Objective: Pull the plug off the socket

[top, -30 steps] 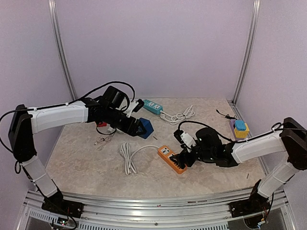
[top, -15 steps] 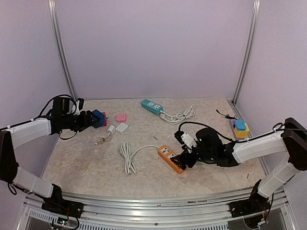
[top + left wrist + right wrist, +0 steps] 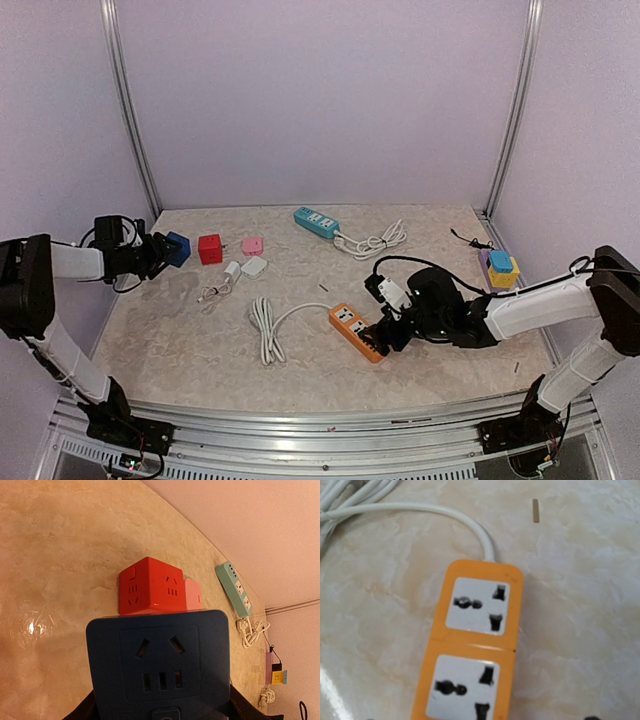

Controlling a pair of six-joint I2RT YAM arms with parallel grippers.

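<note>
**Two-arm cell with a cube adaptor and a power strip.** The blue cube plug [image 3: 160,667], taken here to be the task's plug, is clamped in the left gripper [image 3: 170,250] at the 9 o'clock edge of the table [image 3: 180,340]. It is well apart from the orange socket strip [image 3: 472,650], which lies just toward 5 o'clock of the table's middle. The right gripper [image 3: 384,335] sits at the strip's 4 o'clock end; its jaws are parted, not pressed on the casing. Handling, by judgement: the cube is a rigid, light, smooth-sided plastic body, best held across two opposite flat faces, as it is now, since glossy sides could slip under a skewed pull. The strip looks light too and would likely lift with a plug unless pinned. The top view gives the layout: the red cube [image 3: 209,248] just beside the blue one at its 3 o'clock, a pink cube [image 3: 252,245] beyond, and the white cord [image 3: 266,332] coiled at 9 o'clock of the strip. The left wrist view shows the outlet slots on the blue cube's face, unresolved from above. The right wrist view shows two outlets of the strip, both with nothing plugged in, which the top view is too coarse to settle. The separation thus appears done.
</note>
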